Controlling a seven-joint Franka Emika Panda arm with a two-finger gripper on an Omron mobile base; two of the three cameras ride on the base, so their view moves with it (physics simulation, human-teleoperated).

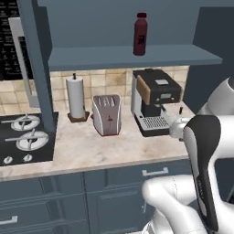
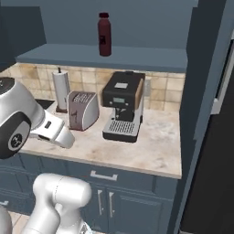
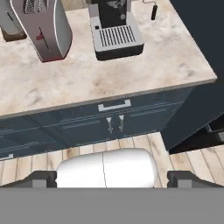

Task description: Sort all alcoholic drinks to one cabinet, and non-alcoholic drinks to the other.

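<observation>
One slender maroon bottle (image 1: pixel 140 34) with red cap, upright on the open cabinet shelf (image 1: pixel 91 58), above the coffee machine (image 1: pixel 155 100). On the marble table (image 1: pixel 100 148): toaster (image 1: pixel 107 114) left of the machine, paper towel roll (image 1: pixel 76 97) further left, beside the stove (image 1: pixel 25 137). Tool (image 3: pixel 111 177) held out in front of the table edge, above the lower cabinet doors (image 3: pixel 114 124), fingers wide apart, gripping nothing.

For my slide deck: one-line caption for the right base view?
Maroon bottle on the open cabinet shelf above coffee machine, toaster.
</observation>
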